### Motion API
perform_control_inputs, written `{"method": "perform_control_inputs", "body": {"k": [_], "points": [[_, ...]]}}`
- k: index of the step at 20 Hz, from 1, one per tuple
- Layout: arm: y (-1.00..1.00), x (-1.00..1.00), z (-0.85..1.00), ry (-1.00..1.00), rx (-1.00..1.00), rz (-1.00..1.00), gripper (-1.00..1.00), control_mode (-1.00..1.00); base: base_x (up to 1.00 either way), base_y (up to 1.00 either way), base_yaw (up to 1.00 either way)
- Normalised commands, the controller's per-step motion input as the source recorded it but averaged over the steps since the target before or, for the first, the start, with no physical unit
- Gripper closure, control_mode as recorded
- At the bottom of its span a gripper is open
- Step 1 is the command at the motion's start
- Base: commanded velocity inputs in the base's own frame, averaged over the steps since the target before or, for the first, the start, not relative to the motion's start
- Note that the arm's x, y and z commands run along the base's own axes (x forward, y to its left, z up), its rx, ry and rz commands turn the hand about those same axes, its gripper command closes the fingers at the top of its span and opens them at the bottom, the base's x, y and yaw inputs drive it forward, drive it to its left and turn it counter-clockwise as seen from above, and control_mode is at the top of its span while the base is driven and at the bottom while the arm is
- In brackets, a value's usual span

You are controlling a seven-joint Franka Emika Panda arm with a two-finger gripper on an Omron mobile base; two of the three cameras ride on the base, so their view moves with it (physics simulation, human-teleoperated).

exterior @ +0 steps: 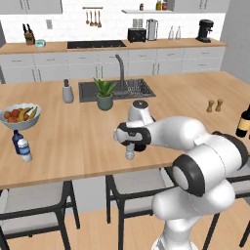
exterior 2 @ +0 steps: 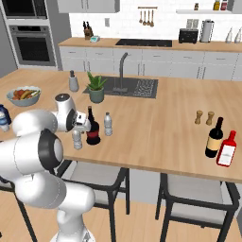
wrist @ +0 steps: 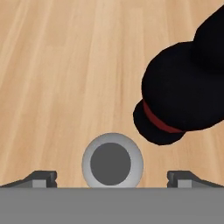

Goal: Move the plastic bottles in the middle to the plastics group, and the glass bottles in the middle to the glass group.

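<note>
My gripper [wrist: 113, 179] is open and points straight down over a small clear plastic bottle [wrist: 112, 162], whose dark grey cap sits between the fingertips [wrist: 41, 179]. Just beside that cap stands the wide dark glass bottle [wrist: 183, 87] with its red label. From the right base view, the gripper [exterior 2: 78, 129] hovers above the near plastic bottle [exterior 2: 77, 140], with the dark glass bottle [exterior 2: 92, 127] and a second clear plastic bottle [exterior 2: 108, 124] to its right. The plastics group [exterior: 21, 145] is at the counter's left. The slim black wine bottle [exterior 2: 214, 138] of the glass group stands far right.
A fruit bowl [exterior: 20, 116] sits behind the plastics group. A potted plant [exterior: 104, 95] and a sink [exterior: 114, 89] lie beyond the middle bottles. Salt and pepper shakers [exterior 2: 204, 117] and a red bottle [exterior 2: 227, 149] stand near the wine bottle. Stools [exterior: 36, 200] tuck under the counter's near edge.
</note>
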Motion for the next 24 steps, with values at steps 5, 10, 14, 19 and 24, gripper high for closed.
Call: {"method": "perform_control_inputs", "body": {"k": [5, 10, 14, 19, 24], "points": [[0.00, 0.06, -0.14, 0.00, 0.00, 0.00, -1.00, -1.00, 0.00, 0.00, 0.00], [0.00, 0.04, -0.09, 0.00, 0.00, 0.00, -1.00, -1.00, 0.00, 0.00, 0.00], [0.00, 0.00, 0.00, 0.00, 0.00, 0.00, -1.00, -1.00, 0.00, 0.00, 0.00], [0.00, 0.00, 0.00, 0.00, 0.00, 0.00, 1.00, -1.00, 0.00, 0.00, 0.00], [0.00, 0.00, 0.00, 0.00, 0.00, 0.00, 1.00, -1.00, 0.00, 0.00, 0.00]]}}
